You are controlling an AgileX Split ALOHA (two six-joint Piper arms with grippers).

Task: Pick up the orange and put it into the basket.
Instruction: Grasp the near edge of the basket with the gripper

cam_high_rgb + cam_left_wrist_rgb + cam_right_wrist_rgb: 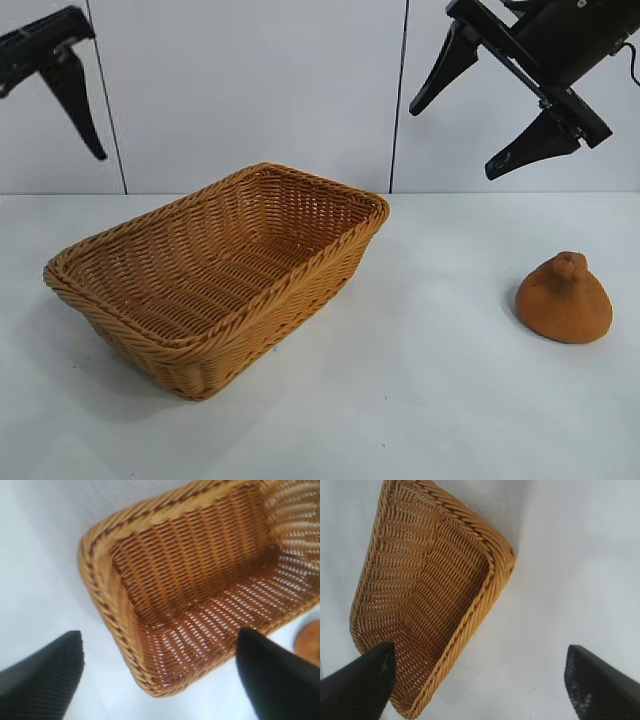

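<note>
The orange [564, 300] is a dull orange-brown cone with a small knob on top. It sits on the white table at the right, well apart from the basket [330, 250]. The large honey-tan wicker basket stands left of centre with nothing showing inside it. My right gripper [453, 142] hangs open high above the table, up and to the left of the orange. My left gripper [60, 60] is raised at the far left, partly out of frame. In the left wrist view it [159, 635] stands open over a basket corner [95, 580], with the orange's edge [310, 642] beyond. The right wrist view shows its gripper [480, 649] open above the basket rim [485, 590] and bare table; the orange is out of that view.
The white table [420, 400] runs back to a pale panelled wall [250, 80]. Only the basket and the orange lie on it. Bare table lies between them and along the front.
</note>
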